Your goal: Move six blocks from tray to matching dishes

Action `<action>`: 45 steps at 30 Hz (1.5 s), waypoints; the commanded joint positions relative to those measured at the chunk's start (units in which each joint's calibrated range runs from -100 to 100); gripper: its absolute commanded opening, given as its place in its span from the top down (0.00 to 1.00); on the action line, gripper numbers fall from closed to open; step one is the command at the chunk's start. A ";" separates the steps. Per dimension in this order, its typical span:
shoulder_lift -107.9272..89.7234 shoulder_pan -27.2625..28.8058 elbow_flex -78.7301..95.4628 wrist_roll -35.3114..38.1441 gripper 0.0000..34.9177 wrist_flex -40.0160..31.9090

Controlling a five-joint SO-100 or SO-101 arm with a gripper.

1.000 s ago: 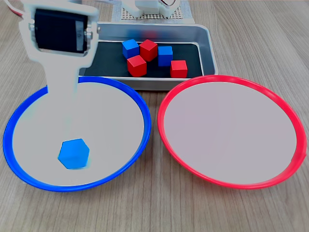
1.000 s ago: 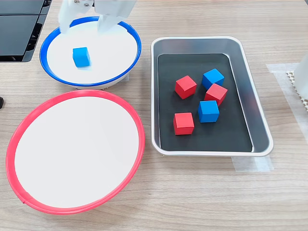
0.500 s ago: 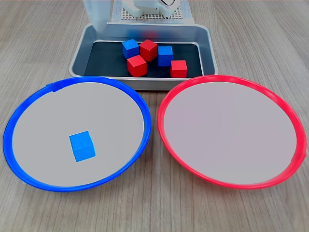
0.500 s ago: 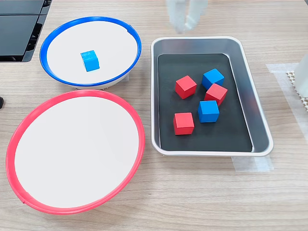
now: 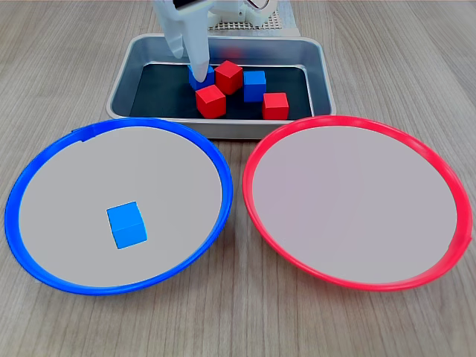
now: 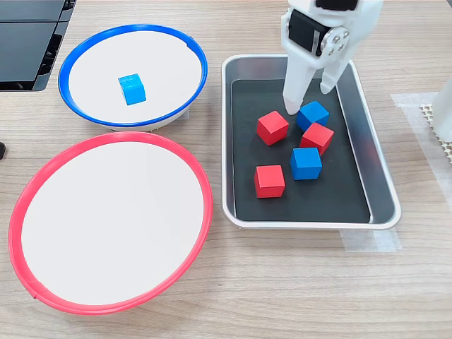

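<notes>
No writing is showing on any object. The tool (image 6: pixel 308 101) is hanging over the tray (image 6: pixel 378 173), jaws apart around a blue block (image 6: pixel 312 114) without gripping it. Two red blocks (image 6: pixel 272 127) (image 6: pixel 318 137) are sitting just beside it; another blue (image 6: pixel 306 163) and red (image 6: pixel 269 181) are lying nearer the tray's open end. One blue block (image 5: pixel 126 224) is resting in the blue-rimmed dish (image 5: pixel 44 260). The red-rimmed dish (image 5: pixel 297 260) is sitting on the tabletop (image 5: pixel 238 327).

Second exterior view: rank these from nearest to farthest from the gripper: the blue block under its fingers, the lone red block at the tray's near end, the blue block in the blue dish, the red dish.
1. Blue block in the tray, directly below the open gripper.
2. Lone red block, lower in the tray.
3. Blue block in the blue dish, far left.
4. Red dish, lower left.
</notes>
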 commanded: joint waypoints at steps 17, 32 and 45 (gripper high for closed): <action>9.33 -4.48 -38.78 -7.57 0.99 7.14; 34.49 -7.20 -56.35 -7.28 0.43 -6.81; 9.85 -4.00 -29.40 0.93 0.80 9.95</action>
